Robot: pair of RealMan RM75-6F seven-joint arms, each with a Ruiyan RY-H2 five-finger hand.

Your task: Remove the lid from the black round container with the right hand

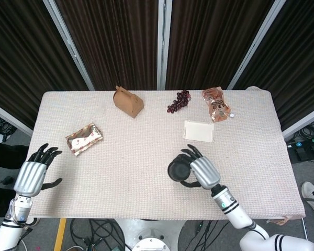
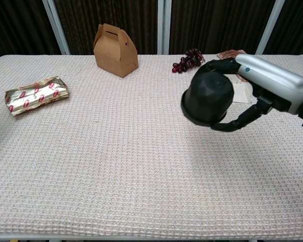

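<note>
A wide woven tabletop (image 1: 120, 157) fills both views. Above its middle, the right hand (image 2: 262, 91) grips the black round container (image 2: 208, 98), tilted in the air, its lid hard to make out. The left hand (image 1: 34, 172), fingers spread and empty, hangs at the tabletop's left edge, outside the chest view.

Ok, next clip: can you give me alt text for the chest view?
The right hand holds a black round container above a pale woven tablecloth, right of centre. Behind it lie a brown paper box, dark grapes and a foil snack packet at far left.
</note>
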